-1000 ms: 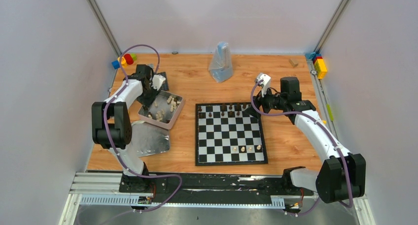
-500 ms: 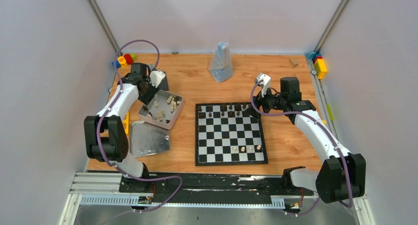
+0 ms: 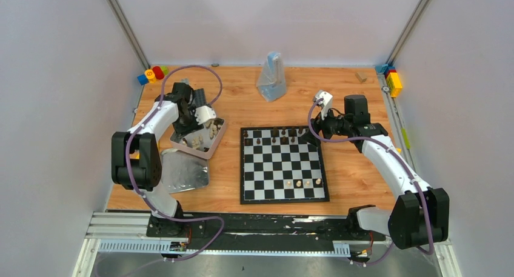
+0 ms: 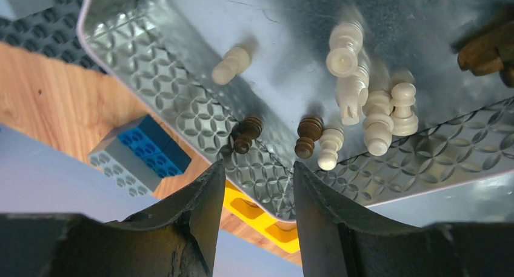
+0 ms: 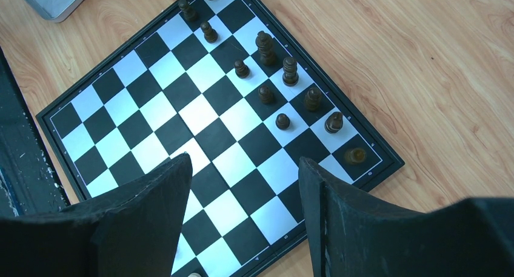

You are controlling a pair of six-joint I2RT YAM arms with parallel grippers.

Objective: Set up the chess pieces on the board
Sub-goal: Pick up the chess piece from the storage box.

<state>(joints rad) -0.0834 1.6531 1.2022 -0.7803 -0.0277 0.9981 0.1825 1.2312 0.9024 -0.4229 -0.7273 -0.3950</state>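
The board (image 3: 283, 195) lies mid-table with several dark chess pieces (image 3: 276, 134) on its far rows and four cream ones (image 3: 299, 183) near the front. More pieces lie loose in the silver tin (image 3: 219, 137). My left gripper (image 3: 188, 130) hangs over the tin's near-left part. In the left wrist view it (image 4: 257, 174) stands open and empty, just short of two dark pawns (image 4: 245, 133) and a cream pawn (image 4: 330, 148). My right gripper (image 3: 314, 133) hovers over the board's far right corner. It (image 5: 245, 168) is open above the board (image 5: 151, 110), dark pieces (image 5: 290, 71) beyond it.
The tin's lid (image 3: 185, 171) lies left of the board. A clear plastic bag (image 3: 271, 77) stands at the back. Toy bricks sit in the back corners (image 3: 153, 74) (image 3: 393, 80). A blue brick (image 4: 142, 156) and a yellow brick (image 4: 260, 213) lie beside the tin.
My left arm has swung from the tin's far-left edge to over the tin, its wrist turned. The right arm and the board's pieces have not moved.
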